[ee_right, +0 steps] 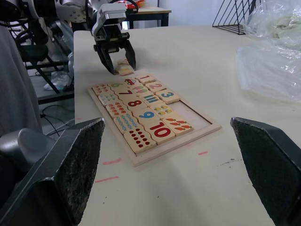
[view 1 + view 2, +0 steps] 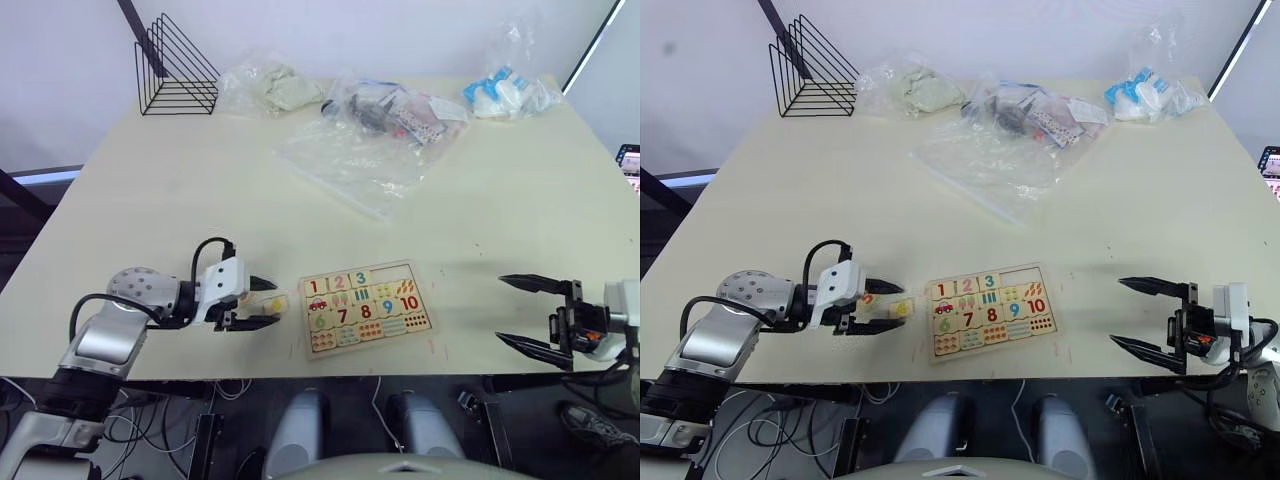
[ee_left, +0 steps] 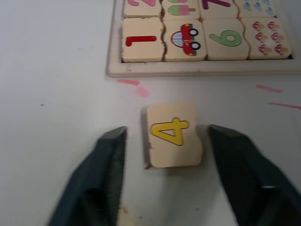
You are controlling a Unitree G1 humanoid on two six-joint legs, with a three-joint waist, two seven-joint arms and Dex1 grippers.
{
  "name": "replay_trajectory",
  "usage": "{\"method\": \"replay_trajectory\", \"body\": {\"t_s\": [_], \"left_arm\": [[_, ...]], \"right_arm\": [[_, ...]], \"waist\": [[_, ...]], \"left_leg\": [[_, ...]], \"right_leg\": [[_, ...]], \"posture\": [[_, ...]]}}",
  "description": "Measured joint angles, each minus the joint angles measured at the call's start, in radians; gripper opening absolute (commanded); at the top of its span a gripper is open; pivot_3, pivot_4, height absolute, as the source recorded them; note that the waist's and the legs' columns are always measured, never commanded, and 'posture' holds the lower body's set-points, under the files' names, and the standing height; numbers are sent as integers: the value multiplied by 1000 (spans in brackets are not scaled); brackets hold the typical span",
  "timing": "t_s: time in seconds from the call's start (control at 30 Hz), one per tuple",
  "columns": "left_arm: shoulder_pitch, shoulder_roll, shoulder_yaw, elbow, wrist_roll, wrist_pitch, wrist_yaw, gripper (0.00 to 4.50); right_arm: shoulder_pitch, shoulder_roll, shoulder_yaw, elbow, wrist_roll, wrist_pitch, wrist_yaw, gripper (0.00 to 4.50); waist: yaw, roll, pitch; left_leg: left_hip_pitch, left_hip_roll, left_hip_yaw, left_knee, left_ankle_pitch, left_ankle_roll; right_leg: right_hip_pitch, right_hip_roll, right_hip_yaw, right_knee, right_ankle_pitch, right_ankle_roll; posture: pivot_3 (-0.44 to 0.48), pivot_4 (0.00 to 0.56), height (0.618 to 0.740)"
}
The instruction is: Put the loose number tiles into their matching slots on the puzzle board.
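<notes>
My left arm lies low along the near edge of the tabletop, bent at the elbow, and reaches toward the puzzle board (image 2: 366, 309). The left gripper (image 2: 262, 303) has its two black fingers apart. Between them sits a loose tile with a yellow 4 (image 3: 173, 135). It lies flat on the tabletop (image 2: 300, 200). I see a gap on each side of it, so the fingers are not squeezing it. The tile is just beside the board's left short side, near the corner where the red 1 (image 3: 142, 40) sits.

My right arm comes in at the near right corner of the tabletop. The right gripper (image 2: 530, 314) points left, toward the board, but it is well apart from it. Its fingers are spread wide and hold nothing.

The board lies flat close to the near edge, about halfway along it. Its long side runs nearly with that edge, turned a little. In its far row the 1, 2 and 3 are in place, and the slots (image 1: 194, 111) past the 3 are bare.

Plastic bags (image 2: 360, 160) and a black wire rack (image 2: 175, 68) sit along the far edge.
</notes>
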State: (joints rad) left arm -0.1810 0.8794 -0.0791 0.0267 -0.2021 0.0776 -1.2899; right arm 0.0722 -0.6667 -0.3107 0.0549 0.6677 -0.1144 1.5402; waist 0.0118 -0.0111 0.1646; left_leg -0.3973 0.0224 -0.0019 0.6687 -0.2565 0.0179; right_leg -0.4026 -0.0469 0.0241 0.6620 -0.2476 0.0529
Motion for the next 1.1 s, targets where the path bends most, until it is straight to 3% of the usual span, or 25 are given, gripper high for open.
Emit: {"method": "replay_trajectory", "body": {"t_s": [0.03,0.1,0.47,0.77,0.97,1.1], "left_arm": [[0,0,0,0,0,1,0,1474],[-1,0,1,-1,-1,2,1,976],[0,7,8,-13,-18,31,8,946],[-12,80,86,-137,-107,201,7,946],[-134,99,97,-227,-155,371,48,946],[-277,80,37,-259,-167,507,72,946]], "right_arm": [[0,0,0,0,0,0,0,4500],[0,1,0,0,0,0,-1,4500],[0,6,4,-20,0,20,-24,4500],[8,30,10,-38,1,22,-42,4500],[10,57,20,-39,0,15,-57,4500],[9,66,22,-58,-1,8,-78,4500]], "waist": [[0,0,0],[0,0,0],[0,0,0],[0,0,0],[0,0,1],[1,0,1]], "left_leg": [[0,0,0,0,0,0],[0,0,0,0,0,0],[0,0,0,0,0,0],[-1,0,-1,0,0,0],[-1,0,-1,0,0,0],[-2,-1,-2,1,0,0]], "right_leg": [[0,0,0,0,0,0],[0,0,0,0,0,0],[0,0,0,0,0,0],[0,0,-1,0,0,0],[0,0,-1,0,0,0],[0,0,-1,0,0,0]], "posture": [[0,150,740],[0,150,740],[0,150,740],[0,150,740],[0,150,740],[0,150,740]]}}
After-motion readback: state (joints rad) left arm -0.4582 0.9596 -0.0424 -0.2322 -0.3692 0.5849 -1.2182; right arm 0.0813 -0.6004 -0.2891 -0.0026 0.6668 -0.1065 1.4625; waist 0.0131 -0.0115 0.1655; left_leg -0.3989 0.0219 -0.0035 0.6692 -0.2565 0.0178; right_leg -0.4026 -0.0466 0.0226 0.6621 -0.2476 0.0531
